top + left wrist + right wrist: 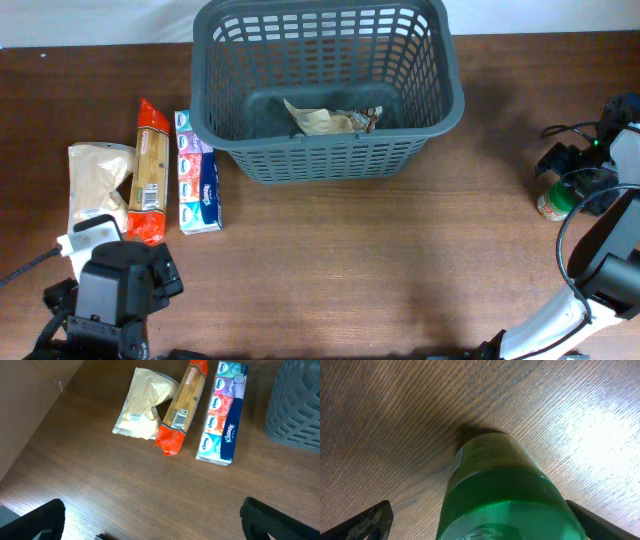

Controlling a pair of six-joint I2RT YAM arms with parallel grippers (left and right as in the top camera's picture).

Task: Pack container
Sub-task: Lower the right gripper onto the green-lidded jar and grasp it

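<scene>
Green-lidded jar (pixel 510 490) stands upright directly under right end effector (pixel 485 527), jaws wide, empty. Basket (pixel 330 160) lies far-centre; right arm nearer.

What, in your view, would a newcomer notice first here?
The large dark grey basket stands far-centre on the table, a crumpled packet inside. Left of it lie a Kleenex pack, a pasta packet and a beige pouch. At the right edge, the open right gripper hangs over a green-lidded jar.

Dark grey slotted container (pixel 330 158), green-lidded jar (pixel 510 495), seemingly beige pouch (pixel 142 410).
</scene>
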